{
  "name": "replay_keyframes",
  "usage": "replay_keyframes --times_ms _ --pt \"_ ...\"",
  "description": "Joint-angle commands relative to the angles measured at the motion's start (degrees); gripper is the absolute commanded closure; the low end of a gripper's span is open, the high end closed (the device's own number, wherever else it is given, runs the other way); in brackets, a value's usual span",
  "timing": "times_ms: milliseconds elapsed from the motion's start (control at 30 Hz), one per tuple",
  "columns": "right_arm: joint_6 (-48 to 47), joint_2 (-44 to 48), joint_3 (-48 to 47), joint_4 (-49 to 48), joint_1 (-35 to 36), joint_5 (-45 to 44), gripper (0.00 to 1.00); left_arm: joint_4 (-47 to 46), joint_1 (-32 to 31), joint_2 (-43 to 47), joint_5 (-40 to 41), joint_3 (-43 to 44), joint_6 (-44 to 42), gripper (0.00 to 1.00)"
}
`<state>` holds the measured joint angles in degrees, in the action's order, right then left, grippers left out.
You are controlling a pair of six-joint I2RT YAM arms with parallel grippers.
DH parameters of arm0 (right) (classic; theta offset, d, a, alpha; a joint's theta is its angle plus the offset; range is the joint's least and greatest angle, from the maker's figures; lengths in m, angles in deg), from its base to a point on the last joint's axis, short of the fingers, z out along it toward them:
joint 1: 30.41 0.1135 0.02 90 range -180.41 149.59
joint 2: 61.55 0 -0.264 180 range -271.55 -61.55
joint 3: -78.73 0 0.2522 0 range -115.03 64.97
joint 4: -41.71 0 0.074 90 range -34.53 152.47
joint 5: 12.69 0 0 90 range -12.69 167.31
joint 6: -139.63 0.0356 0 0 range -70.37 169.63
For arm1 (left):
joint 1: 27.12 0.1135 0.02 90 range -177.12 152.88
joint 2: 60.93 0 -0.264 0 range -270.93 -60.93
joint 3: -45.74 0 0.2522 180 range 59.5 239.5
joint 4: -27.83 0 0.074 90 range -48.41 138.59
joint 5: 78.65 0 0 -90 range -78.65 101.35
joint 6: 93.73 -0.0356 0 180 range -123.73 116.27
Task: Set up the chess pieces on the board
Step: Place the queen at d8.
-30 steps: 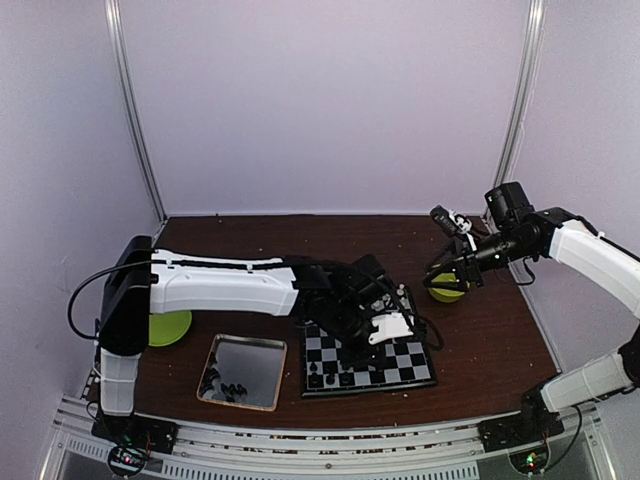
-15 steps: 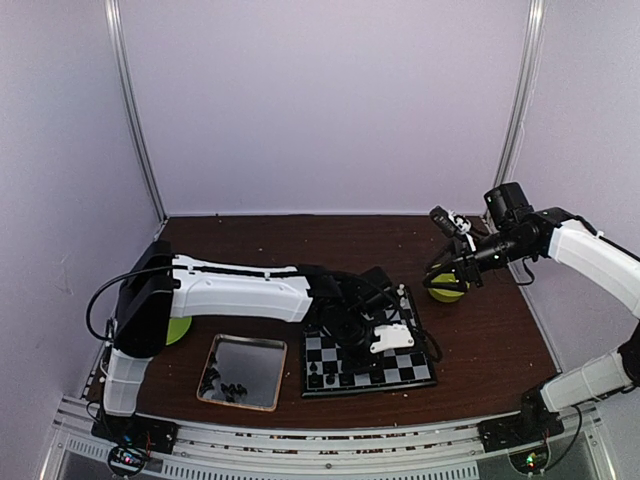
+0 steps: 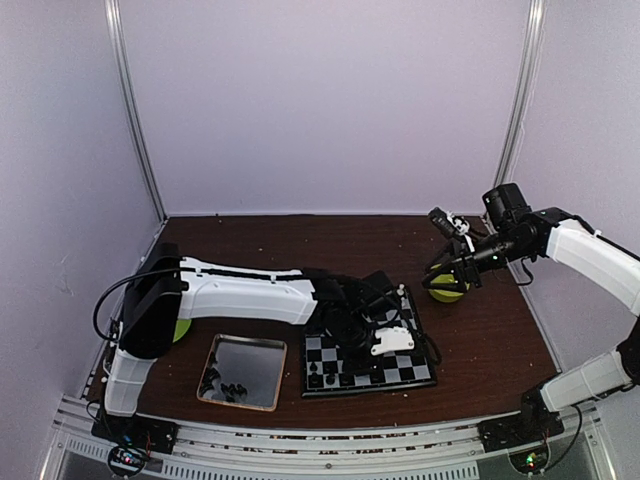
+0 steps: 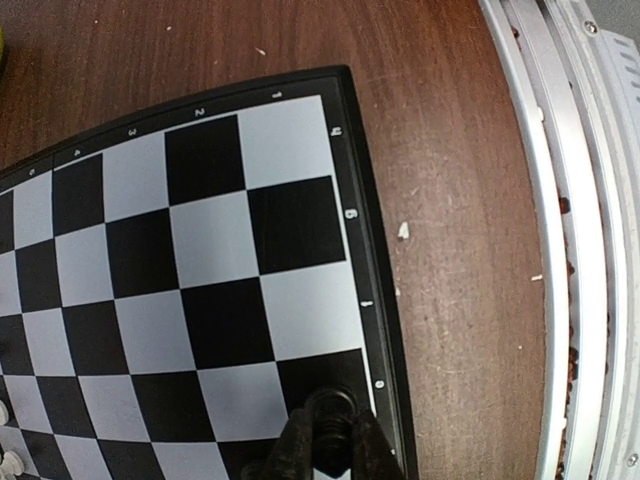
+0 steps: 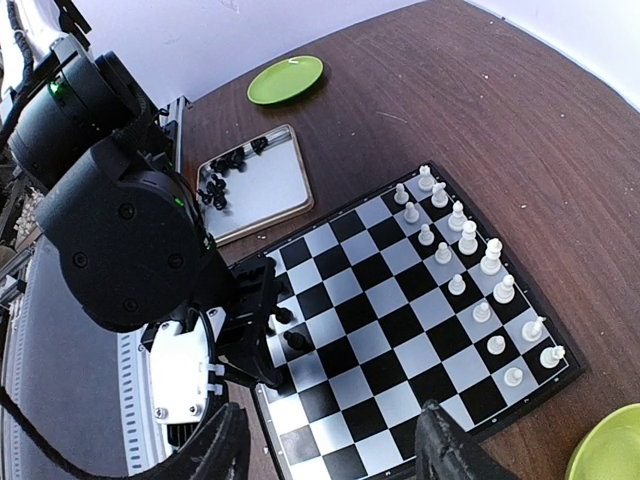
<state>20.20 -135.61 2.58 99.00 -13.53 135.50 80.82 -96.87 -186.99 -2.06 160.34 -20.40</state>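
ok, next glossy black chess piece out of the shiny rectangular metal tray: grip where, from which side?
Pick an outlier of the glossy black chess pieces bunched at one end of the shiny rectangular metal tray. Come straight down: the tray's rim would likely block a side approach. Close across the narrow stem; their pose is too small to tell.

From above, the light is soft and even, with a pale sheen on the tray (image 3: 250,362) left of the board (image 3: 408,368). My left wrist camera bows the board's lines, and my fingers (image 4: 296,448) at the picture's bottom edge look dark, blurred.
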Motion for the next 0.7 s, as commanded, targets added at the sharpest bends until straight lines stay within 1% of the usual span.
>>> replay_keyframes --times_ms 0,133,267,367,533,667 --pt "-0.5 -0.5 -0.1 0.2 -0.3 -0.3 0.44 -0.2 0.3 -1.3 0.8 1.9 -0.8 0.9" --pt "-0.6 -0.7 -0.1 0.3 -0.3 -0.2 0.44 -0.1 0.2 -1.5 0.8 2.1 -0.8 0.89" --pt "-0.6 -1.0 -0.2 0.4 -0.3 -0.1 0.44 -0.1 0.2 -1.6 0.8 2.2 -0.8 0.86" --pt "-0.8 -1.1 -0.3 0.6 -0.3 -0.1 0.44 0.0 0.2 -1.6 0.9 2.0 -0.8 0.81" --pt "-1.1 -1.3 -0.3 0.8 -0.3 0.1 0.44 0.4 0.2 -0.2 1.0 1.5 -0.9 0.7" --pt "-1.2 -1.5 -0.5 1.1 -0.3 0.2 0.44 0.6 0.2 3.7 2.4 1.2 -1.0 0.67"
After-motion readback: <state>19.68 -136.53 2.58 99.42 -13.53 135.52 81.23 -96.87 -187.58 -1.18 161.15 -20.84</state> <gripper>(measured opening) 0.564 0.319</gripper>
